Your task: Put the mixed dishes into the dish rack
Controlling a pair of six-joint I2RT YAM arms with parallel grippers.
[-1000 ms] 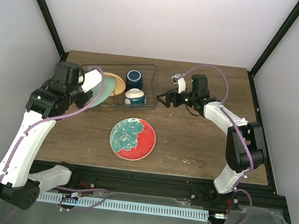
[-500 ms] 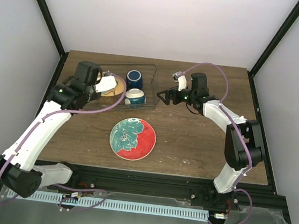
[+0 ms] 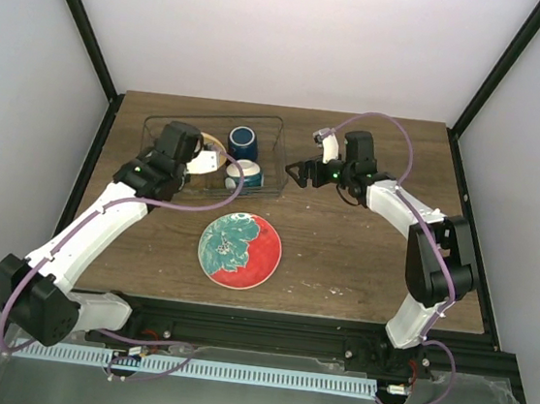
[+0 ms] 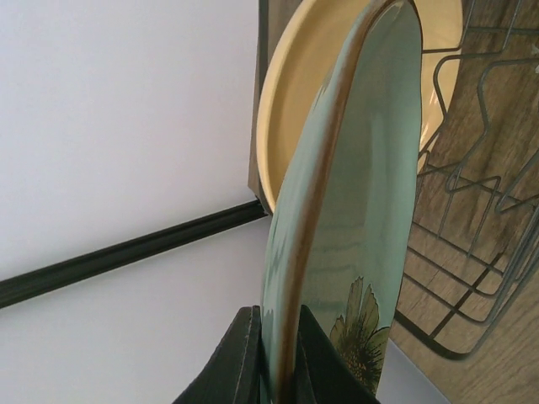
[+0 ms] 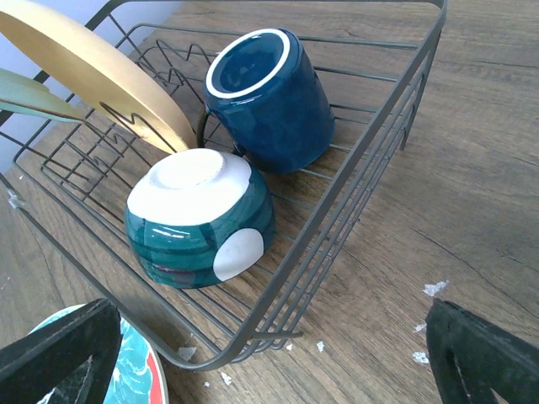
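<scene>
Left wrist: green plate (image 4: 370,210) btwn jaws

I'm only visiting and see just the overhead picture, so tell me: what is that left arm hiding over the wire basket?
Observer: Its wrist camera shows the left tool pinching the rim of a mint-green plate, held on edge.
Visitor: Anything printed on it?
Observer: Yes, a flower, close to where it is gripped.
Visitor: And the little bowl, which way up is it?
Observer: The right wrist camera shows the bowl upside down in the dish rack, white base up, beside the dark blue mug.
</scene>
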